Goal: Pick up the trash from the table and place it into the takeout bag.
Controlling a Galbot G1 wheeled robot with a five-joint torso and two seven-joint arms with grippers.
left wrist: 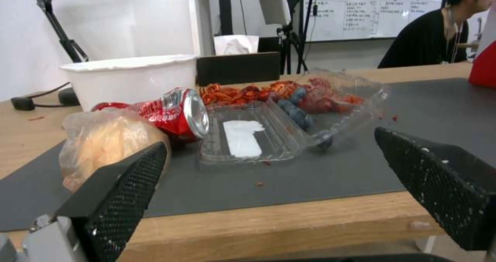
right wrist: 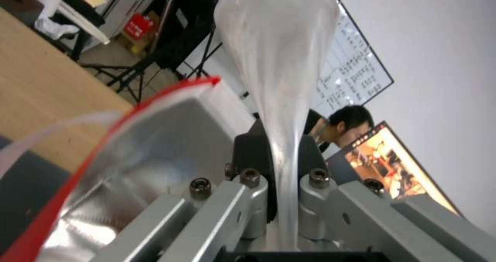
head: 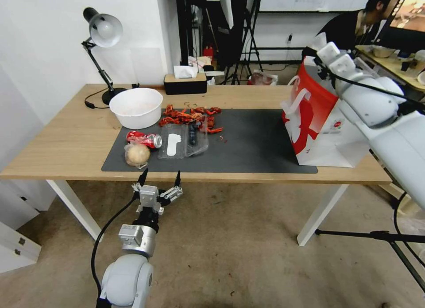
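Claw of the left arm (head: 160, 178) hovers just off the near edge of the table (head: 53, 144), fingers spread wide and empty, aimed at the trash, presumably lining up a first pick. Right claw (right wrist: 281, 176) pinches a squashed clear plastic cup at the mouth of the takeout bag (head: 316, 130), apparently holding it open. That boxy white-and-red bag stands on the right end of the dark mat (head: 252, 144). At the mat's left end lie the plastic-wrapped tan ball (head: 137, 154) and, touching it, the crushed red can (head: 144, 138).
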